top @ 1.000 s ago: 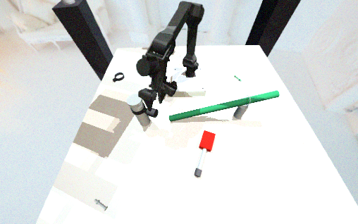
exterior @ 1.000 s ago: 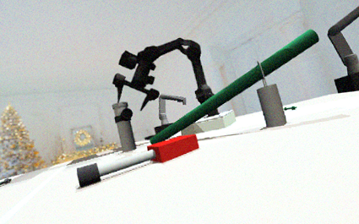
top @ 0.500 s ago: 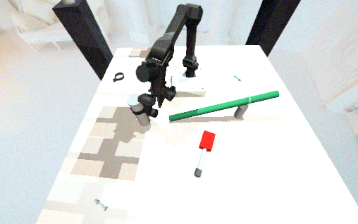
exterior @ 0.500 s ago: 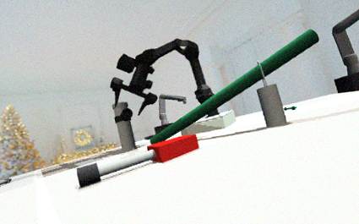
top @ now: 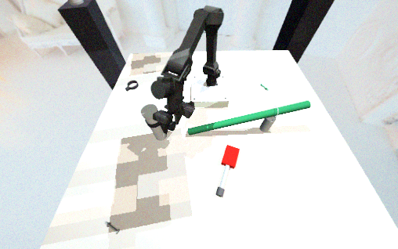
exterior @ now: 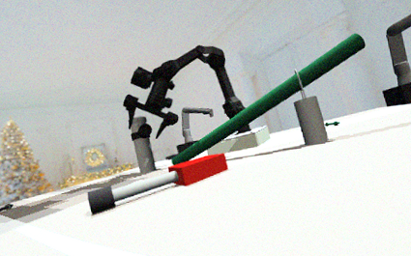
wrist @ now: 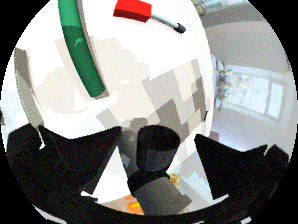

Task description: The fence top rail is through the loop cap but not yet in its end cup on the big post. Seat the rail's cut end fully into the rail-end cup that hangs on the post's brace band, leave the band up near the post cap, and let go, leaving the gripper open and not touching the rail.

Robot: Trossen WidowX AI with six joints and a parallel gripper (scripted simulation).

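The green rail (top: 243, 119) (exterior: 267, 102) (wrist: 72, 30) runs through the loop (exterior: 299, 83) above the short grey post (top: 267, 124) (exterior: 311, 123). It slopes down to its darker cut end, low by the table and apart from the cup. The big grey post (top: 160, 133) (exterior: 144, 153) stands upright, with the black cup (exterior: 142, 131) (wrist: 158, 150) on its band near the cap. My gripper (top: 174, 125) (exterior: 144, 132) (wrist: 159, 134) is open at the post's top, its fingers on either side of the cup. Nothing is held; finger contact with the cup is unclear.
A red block (top: 231, 156) (exterior: 202, 169) (wrist: 132, 9) with a pale rod and dark tip lies in front of the rail. A black ring clamp (top: 132, 84) lies at the back left. A small grey bolt (top: 113, 227) lies front left, a small green part (top: 264, 87) back right.
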